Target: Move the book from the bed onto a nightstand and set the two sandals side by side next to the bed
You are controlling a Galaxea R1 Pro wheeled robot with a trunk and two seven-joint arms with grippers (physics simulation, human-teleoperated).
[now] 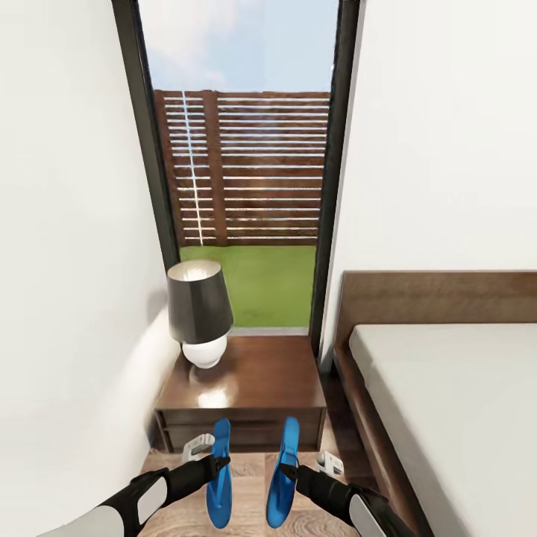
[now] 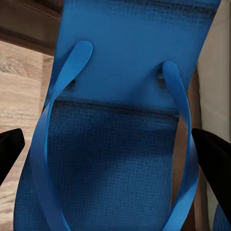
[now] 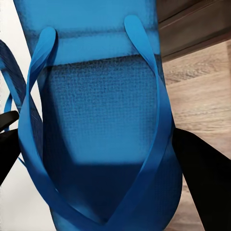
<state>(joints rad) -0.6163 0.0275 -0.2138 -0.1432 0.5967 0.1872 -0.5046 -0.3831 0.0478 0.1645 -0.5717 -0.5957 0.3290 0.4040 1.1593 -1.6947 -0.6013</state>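
Two bright blue sandals hang side by side in front of the nightstand [image 1: 257, 377], between the white wall and the bed [image 1: 455, 418]. My left gripper [image 1: 218, 466] is shut on the left sandal [image 1: 218, 485], its dark fingers [image 2: 9, 149] pressing that sandal's [image 2: 115, 144] edges. My right gripper [image 1: 287, 471] is shut on the right sandal [image 1: 283, 485], whose sole [image 3: 101, 134] sits between the black fingers [image 3: 202, 178]. The book is out of view.
A black-shaded lamp with a white base [image 1: 199, 313] stands on the nightstand's left side. Behind it a tall dark-framed window [image 1: 246, 171] shows a slatted fence and grass. Light wood floor [image 1: 250, 466] lies below the sandals. The white wall [image 1: 67, 298] is close on the left.
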